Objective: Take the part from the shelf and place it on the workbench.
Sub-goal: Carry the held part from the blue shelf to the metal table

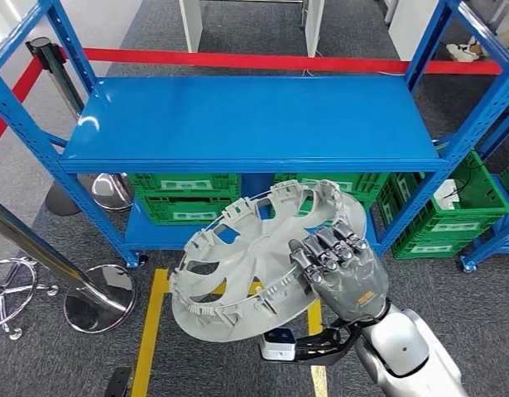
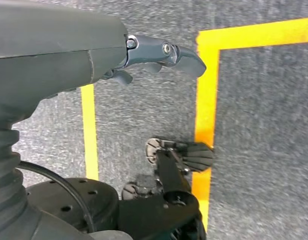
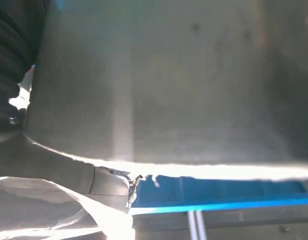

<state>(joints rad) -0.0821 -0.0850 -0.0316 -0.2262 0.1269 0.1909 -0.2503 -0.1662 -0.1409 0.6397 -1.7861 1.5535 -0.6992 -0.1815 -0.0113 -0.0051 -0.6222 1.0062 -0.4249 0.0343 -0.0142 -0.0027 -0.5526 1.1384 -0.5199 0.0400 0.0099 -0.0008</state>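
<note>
My right hand (image 1: 339,269) has its fingers (image 1: 326,248) clamped on the part's (image 1: 252,265) rim, clear of the shelf (image 1: 252,124). Left hand (image 2: 160,52) hangs empty, fingers apart. One-sided hold: the part may tilt and slip.

A grey carpeted floor (image 1: 477,331) runs under a blue metal shelf (image 1: 252,120), whose top board shines with glare at its left. Green crates (image 1: 183,198) sit on its lower level, more to the right (image 1: 451,215). Red barrier tape (image 1: 271,60) stretches behind (slung from chrome-based posts (image 1: 98,298) at left). Yellow floor lines (image 1: 148,331) mark the near floor.
</note>
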